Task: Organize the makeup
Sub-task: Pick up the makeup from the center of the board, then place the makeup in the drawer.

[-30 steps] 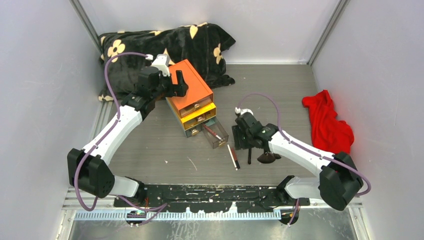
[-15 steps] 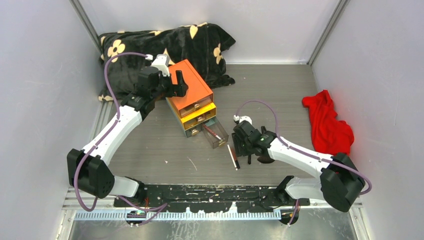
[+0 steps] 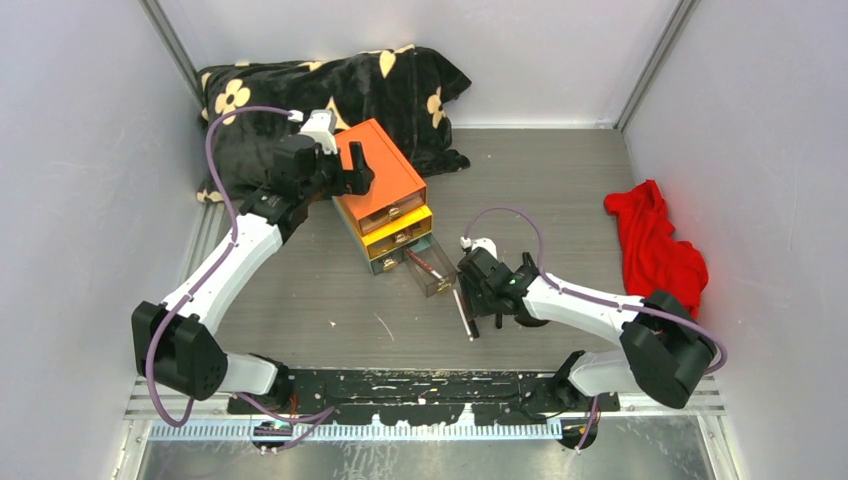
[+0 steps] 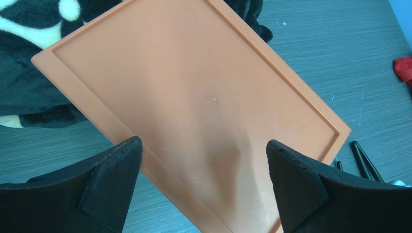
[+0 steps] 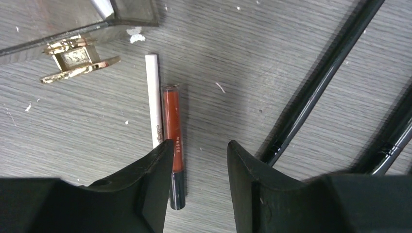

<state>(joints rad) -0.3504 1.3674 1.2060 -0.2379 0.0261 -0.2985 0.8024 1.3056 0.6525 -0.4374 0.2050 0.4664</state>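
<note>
**Overhead view, against one second before.** The right gripper [image 3: 478, 292] has travelled slightly toward 6 o'clock. It has left the slim black makeup brushes [image 3: 500, 318] and now stands over the thin red tube with a black cap [image 3: 468, 320], which lies on the grey wood-grain table [image 3: 300, 300]. The left gripper [image 3: 358, 170], the orange-topped box of clear drawers [image 3: 385, 180], the pulled-out clear bottom drawer [image 3: 432, 272], the crumpled red cloth [image 3: 655, 250] and the black flower-print blanket [image 3: 330, 85] keep their places.

**Right wrist view, detail hidden from above.** The right gripper [image 5: 200, 145] is parted about halfway and grasps nothing. The red tube [image 5: 172, 121] lies flat on the table, running from 12 to 6 o'clock. Its capped end passes beside the inner edge of the finger [image 5: 150, 189] at 7 o'clock; whether they touch cannot be told. A white pencil-like stick [image 5: 154, 97] lies parallel, just beside the tube at its 9 o'clock side. The black brush handles [image 5: 320, 82] run diagonally at 3 o'clock, outside the jaws. The drawer's gold pull [image 5: 77, 58] sits at 11 o'clock.

**Left wrist view.** The left gripper [image 4: 204, 145] is spread wide and released, holding nothing. Its fingers [image 4: 114, 179] stand apart over the box's flat orange lid [image 4: 194, 87]; contact with the lid cannot be told.

**Overhead view only.** A further reddish tube [image 3: 425, 262] lies inside the open drawer, at 11 o'clock from the red tube on the table.
</note>
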